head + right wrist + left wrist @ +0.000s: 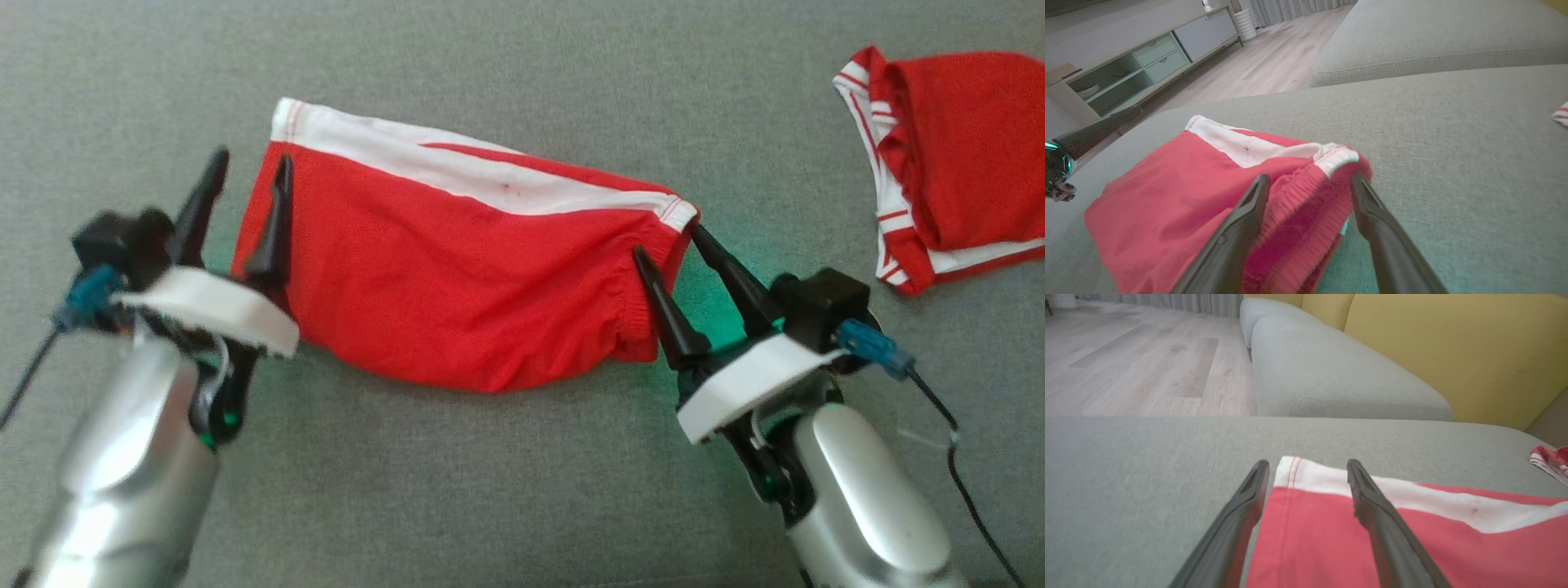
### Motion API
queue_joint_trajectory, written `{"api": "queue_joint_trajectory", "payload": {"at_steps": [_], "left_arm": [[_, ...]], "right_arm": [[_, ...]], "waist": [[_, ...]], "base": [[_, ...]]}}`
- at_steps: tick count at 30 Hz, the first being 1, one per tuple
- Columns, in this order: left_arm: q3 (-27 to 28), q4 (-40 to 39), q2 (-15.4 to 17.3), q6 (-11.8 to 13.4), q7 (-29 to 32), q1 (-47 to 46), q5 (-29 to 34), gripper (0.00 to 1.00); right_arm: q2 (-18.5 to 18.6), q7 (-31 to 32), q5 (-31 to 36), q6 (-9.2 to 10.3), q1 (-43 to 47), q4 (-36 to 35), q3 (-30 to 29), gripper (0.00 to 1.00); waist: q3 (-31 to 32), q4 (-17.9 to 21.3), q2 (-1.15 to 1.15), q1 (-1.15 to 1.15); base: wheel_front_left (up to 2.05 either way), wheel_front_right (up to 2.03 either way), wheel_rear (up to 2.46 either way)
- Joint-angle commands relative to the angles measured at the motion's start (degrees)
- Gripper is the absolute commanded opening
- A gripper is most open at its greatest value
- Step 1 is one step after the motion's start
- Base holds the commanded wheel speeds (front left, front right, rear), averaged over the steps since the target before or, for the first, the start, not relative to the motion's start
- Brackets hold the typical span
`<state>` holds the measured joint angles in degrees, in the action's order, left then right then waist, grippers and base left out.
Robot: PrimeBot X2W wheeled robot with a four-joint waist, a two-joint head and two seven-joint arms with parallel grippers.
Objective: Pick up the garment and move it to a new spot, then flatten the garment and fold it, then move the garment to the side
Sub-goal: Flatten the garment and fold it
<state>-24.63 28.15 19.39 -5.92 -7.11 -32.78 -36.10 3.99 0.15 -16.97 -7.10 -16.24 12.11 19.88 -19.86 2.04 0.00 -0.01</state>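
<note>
While the left gripper (253, 157) and right gripper (666, 239) both stand wide open, clamping nothing, the rumpled red fabric shorts with a white side stripe (457, 269) lie between them on the grey upholstered cushion (522, 57) — one end inside each pair of fingers.

The grey fabric sofa seat (522, 490) carries two garments. A pair of red shorts (457, 269) with a white side stripe lies rumpled across its middle, with the elastic waistband to the right and the leg hem to the left. Well apart, at the far right, a second red garment (955, 155) with white stripes lies bunched.
</note>
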Motion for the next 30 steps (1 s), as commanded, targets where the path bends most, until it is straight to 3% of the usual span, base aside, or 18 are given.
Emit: {"api": "queue_joint_trajectory", "payload": {"at_steps": [1,14,23,30], "left_arm": [[1.59,-2.68,2.61,0.94,0.82,0.14,-0.66,1.00],[1.11,-6.35,2.71,6.36,10.93,7.61,-4.51,1.00],[2.71,-5.19,3.08,9.08,11.35,7.90,-5.53,1.00],[1.68,-3.87,2.40,8.27,13.56,7.58,-6.58,1.00]], "right_arm": [[-1.11,0.77,0.68,-0.39,0.94,-3.00,0.19,1.00],[-1.11,5.77,3.59,-0.39,9.59,-12.42,-7.70,1.00],[-1.11,7.67,4.22,-0.39,10.69,-17.43,-9.59,1.00],[-1.11,7.97,3.98,-0.39,10.71,-18.39,-9.23,1.00]], "waist": [[1.31,-0.37,0.00,0.01],[3.97,-0.46,0.00,0.01],[2.93,0.46,0.00,0.01],[2.16,0.74,0.00,0.01]], "base": [[0.00,0.00,0.00],[0.00,0.00,0.00],[0.00,0.00,0.00],[0.00,0.00,0.00]]}}
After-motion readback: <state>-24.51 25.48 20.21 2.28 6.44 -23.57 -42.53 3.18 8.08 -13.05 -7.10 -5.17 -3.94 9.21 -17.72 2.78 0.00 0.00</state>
